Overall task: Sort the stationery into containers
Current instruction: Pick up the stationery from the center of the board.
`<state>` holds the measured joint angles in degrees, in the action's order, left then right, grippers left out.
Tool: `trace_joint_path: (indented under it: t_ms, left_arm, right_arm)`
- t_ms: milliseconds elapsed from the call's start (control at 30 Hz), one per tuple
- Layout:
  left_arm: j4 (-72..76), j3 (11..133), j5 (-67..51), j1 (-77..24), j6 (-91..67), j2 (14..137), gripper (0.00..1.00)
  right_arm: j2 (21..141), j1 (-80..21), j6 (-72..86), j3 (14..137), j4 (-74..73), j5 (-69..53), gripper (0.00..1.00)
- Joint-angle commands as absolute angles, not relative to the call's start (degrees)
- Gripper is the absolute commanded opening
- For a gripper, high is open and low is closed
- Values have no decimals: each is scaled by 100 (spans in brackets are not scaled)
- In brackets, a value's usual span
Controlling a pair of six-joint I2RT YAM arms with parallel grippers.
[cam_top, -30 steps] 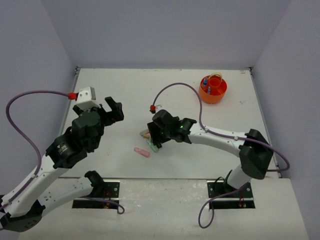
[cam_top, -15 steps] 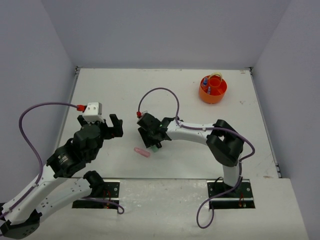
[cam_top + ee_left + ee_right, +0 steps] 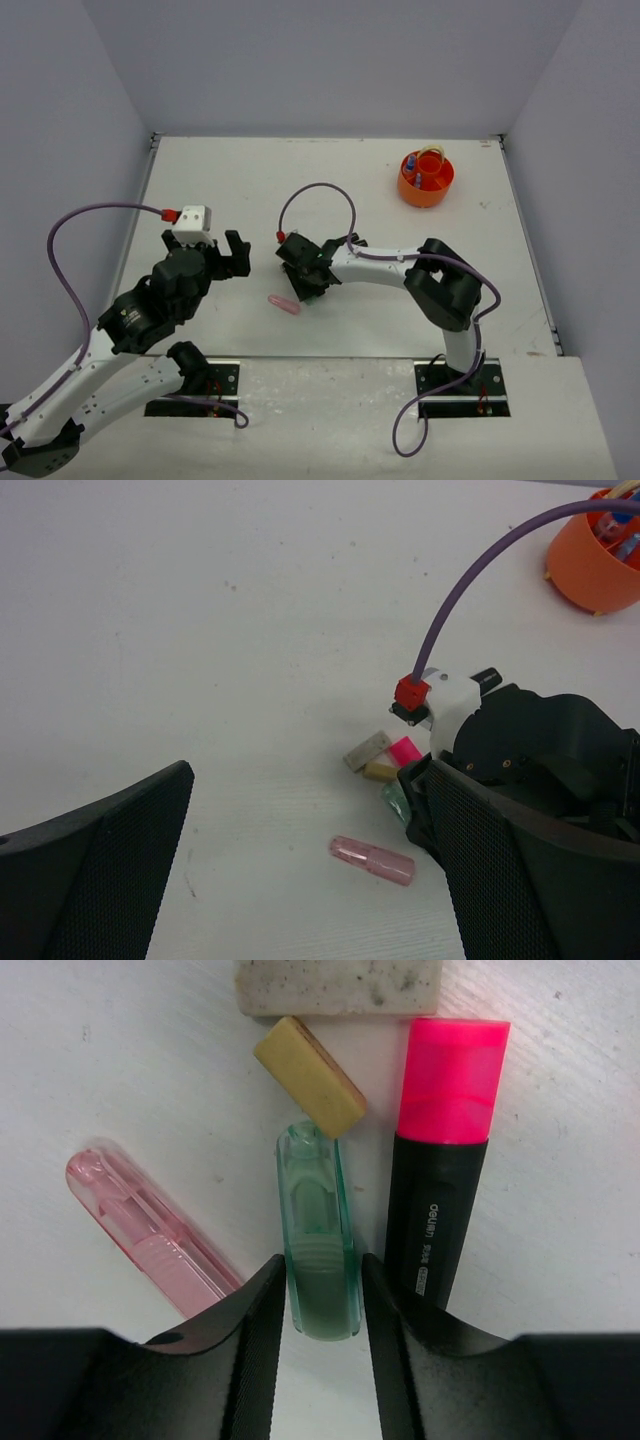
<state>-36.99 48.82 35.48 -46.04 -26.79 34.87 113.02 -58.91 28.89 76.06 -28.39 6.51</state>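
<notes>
My right gripper (image 3: 322, 1310) is low on the table, jaws pressed on both sides of a translucent green eraser (image 3: 318, 1230) that lies flat. A translucent pink eraser (image 3: 140, 1232) lies left of it and a black highlighter with a pink cap (image 3: 445, 1150) lies right of it. A tan eraser piece (image 3: 310, 1076) and a speckled grey eraser (image 3: 338, 985) lie beyond. In the top view the right gripper (image 3: 308, 290) covers this pile, with the pink eraser (image 3: 284, 304) beside it. My left gripper (image 3: 305, 780) is open and empty, above the table left of the pile. The orange tub (image 3: 426, 178) stands at the far right.
The orange tub (image 3: 600, 555) holds several items, among them a tan band and blue pieces. A purple cable loops above the right wrist (image 3: 320, 195). Walls close in the table at the left, back and right.
My right arm folded and moved its gripper left and down onto the pile, around the green eraser. My left arm drew back and down a little, still open.
</notes>
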Motion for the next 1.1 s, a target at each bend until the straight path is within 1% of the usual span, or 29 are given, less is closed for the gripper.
trace_joint_path:
  t_ms: [0, 133, 300, 400, 467, 533, 567, 633, 700, 767, 800, 867, 933, 1067]
  left_arm:
    - [-3479, 4869, 3348, -4604, -2660, 3509, 100]
    - [-3463, 4852, 3237, -4605, -2844, 3619, 100]
    - [-3202, 4645, 2935, -4605, -3266, 3812, 100]
    - [-3074, 4607, 2769, -4605, -3666, 3908, 100]
    - [-2734, 4552, 2591, -4597, -3822, 3867, 100]
    - [-2208, 4307, 2208, -4597, -4057, 3780, 100]
    - [-1905, 4138, 1813, -4601, -4149, 3746, 100]
    - [-822, 3705, 782, -4597, -4389, 3714, 100]
    - [-99, 3474, 244, -4597, -4613, 3815, 100]
    - [1210, 3221, -559, -4597, -4942, 4193, 100]
    - [1553, 3230, -791, -4603, -5052, 4552, 100]
    - [2008, 3281, -1096, -4607, -5164, 4856, 99]
    - [2294, 3435, -1238, -4614, -5238, 5368, 97]
    - [2700, 3603, -1438, -4623, -5329, 6130, 76]
  right_arm:
    - [11269, -6069, 3007, 7319, -3068, 633, 35]
    - [11166, -6255, 3075, 7244, -3102, 718, 25]
    - [10381, -6335, 3157, 7021, -3045, 1156, 14]
    - [9620, -6338, 3181, 6761, -3015, 1478, 11]
    - [9281, -6343, 3193, 6632, -3009, 1709, 10]
    - [8843, -6337, 3190, 6461, -2980, 1845, 10]
    - [8532, -6341, 3182, 6301, -2858, 1850, 10]
    - [7672, -6346, 3190, 5822, -2597, 1828, 10]
    - [7399, -6346, 3189, 5521, -2366, 1782, 10]
    - [6698, -6346, 3124, 5222, -2099, 1697, 10]
    - [6449, -6346, 3146, 5209, -2199, 1758, 10]
    - [6250, -6341, 3161, 5168, -2266, 1878, 10]
    - [5933, -6354, 3181, 5080, -2345, 1985, 10]
    - [5498, -6354, 3164, 4938, -2362, 2048, 10]
